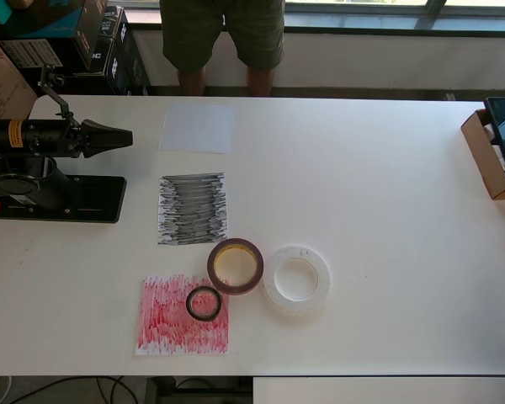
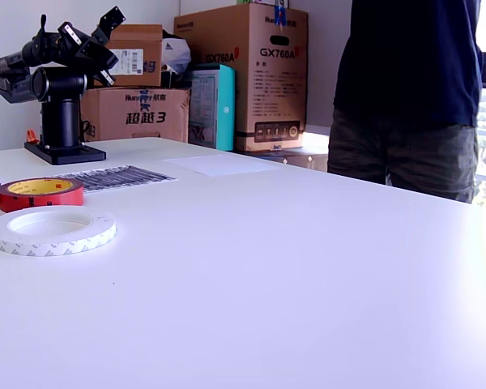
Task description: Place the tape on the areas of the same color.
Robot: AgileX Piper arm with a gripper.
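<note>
Cardboard boxes [image 2: 271, 73] and a standing person [image 1: 223, 38] back a white table [image 1: 387, 210], where the gripper [image 1: 118, 137] hangs folded near its base, apparently closed on nothing. The black roll [image 1: 204, 303] sits on the red patch [image 1: 183, 316] — wrong colour — with the maroon roll [image 1: 235, 266] just beside the white roll [image 1: 296, 279]. Crowding looks risky — reaching one roll could nudge its neighbour or drag a loose patch.

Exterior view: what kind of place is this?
Probably a lab or office storeroom: stacked cardboard boxes behind a white table, a person standing by a window.
</note>
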